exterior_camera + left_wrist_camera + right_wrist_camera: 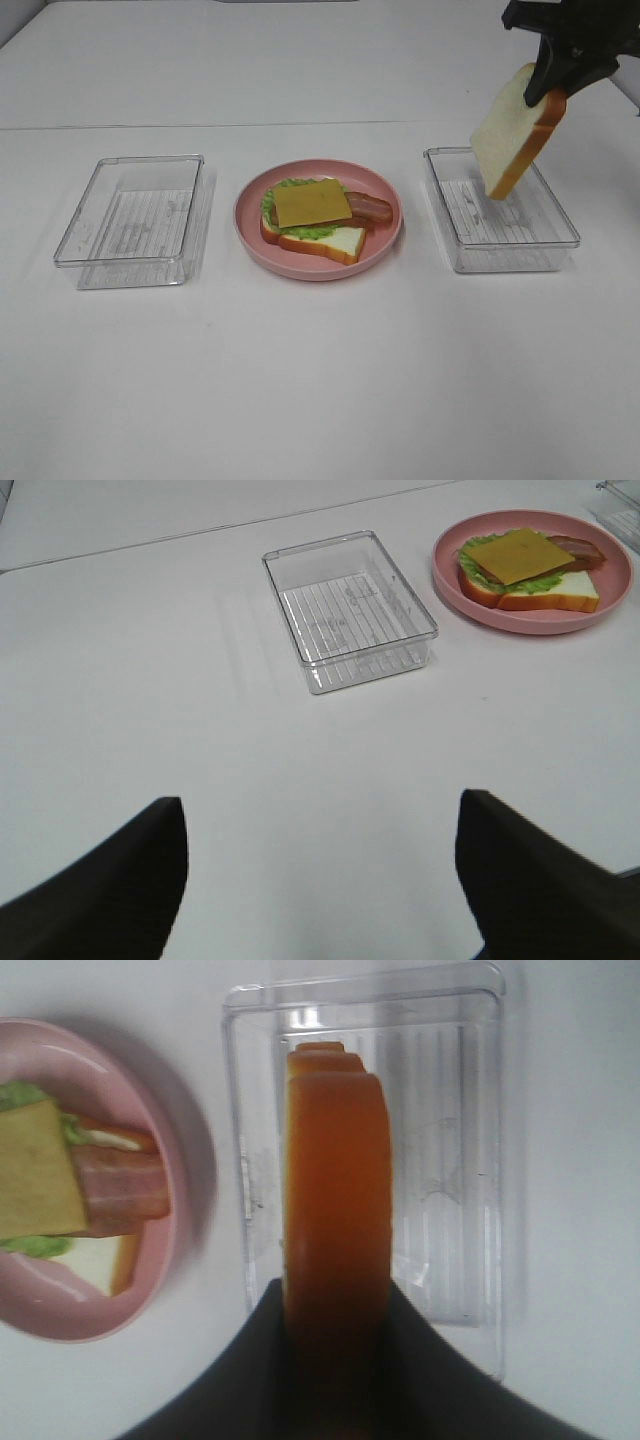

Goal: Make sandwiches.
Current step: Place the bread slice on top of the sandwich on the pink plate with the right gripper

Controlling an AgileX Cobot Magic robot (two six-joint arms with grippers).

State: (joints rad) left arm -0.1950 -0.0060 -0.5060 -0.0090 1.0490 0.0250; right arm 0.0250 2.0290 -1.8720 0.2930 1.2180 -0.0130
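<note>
From the exterior high view, a bread slice [512, 132] is seen clenched by its crust in the right gripper [549, 92], hanging tilted above the right clear tray [500, 212] near the desk's right edge. The unfinished sandwich [318, 218] lies on the pink plate [318, 263] at mid-desk, so the slice must be carried left, and the right arm is clearly the nearer one. In the left wrist view, the left gripper [320, 880] is shown released, jaws wide, holding nothing, with the left clear tray [350, 610] and the plate beyond it. In the right wrist view, the slice's crust edge is seen end-on between the jaws; the grip looks firm, though its contact points are hidden. Only here is the slice's long axis shown running along the tray, with the plate off to one side.
</note>
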